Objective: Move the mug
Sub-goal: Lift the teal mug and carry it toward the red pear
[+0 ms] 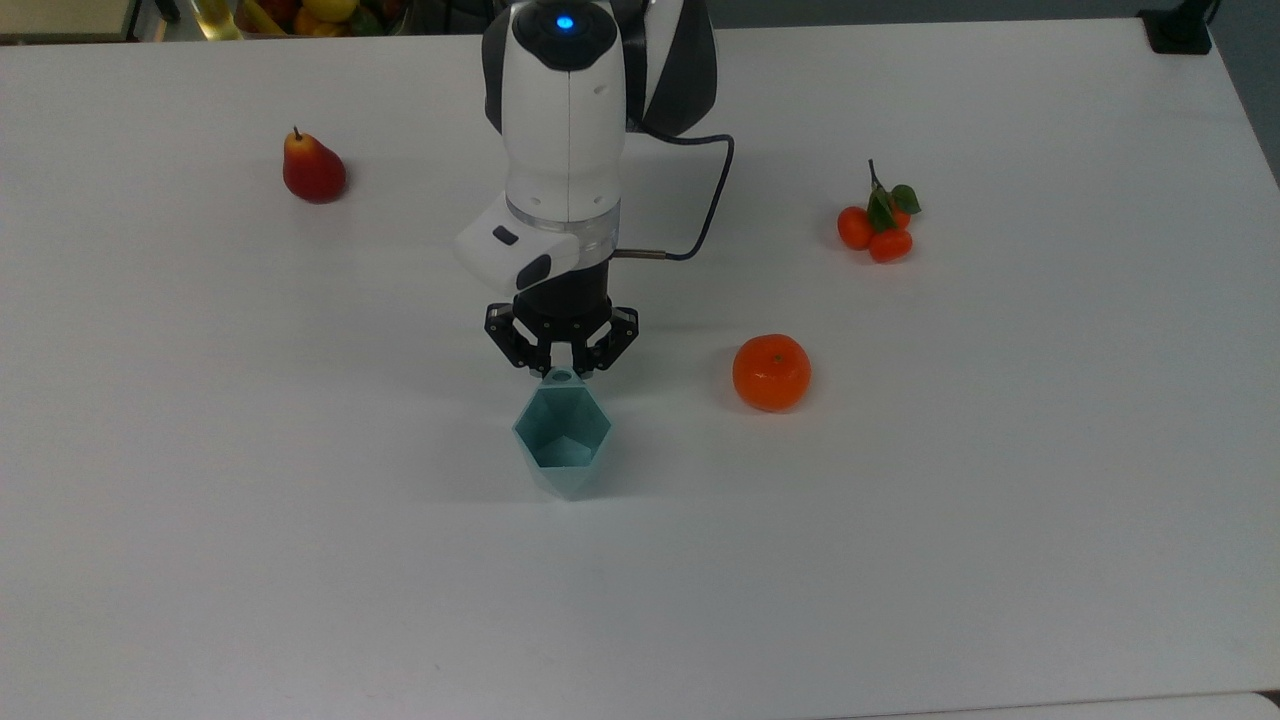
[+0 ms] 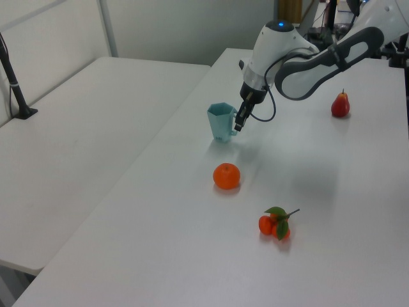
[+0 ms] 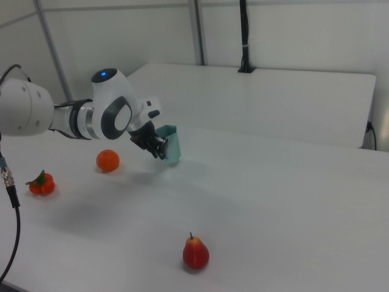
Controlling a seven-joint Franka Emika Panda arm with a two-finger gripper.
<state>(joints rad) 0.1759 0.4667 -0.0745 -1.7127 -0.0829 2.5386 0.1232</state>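
Note:
The pale teal faceted mug (image 1: 562,440) sits at the middle of the white table (image 1: 900,560), mouth up, its small handle tab toward the arm. My gripper (image 1: 561,372) is shut on that tab from above. In the left view the mug (image 2: 220,121) stands at the gripper (image 2: 238,121), still on the table. In the right view the gripper (image 3: 160,150) holds the mug (image 3: 171,145) at its near side.
An orange (image 1: 771,372) lies to the mug's right in the top view. Farther right and back is a small tangerine cluster with leaves (image 1: 877,228). A red pear (image 1: 313,168) stands at the top view's back left. A fruit bowl (image 1: 300,14) peeks over the far edge.

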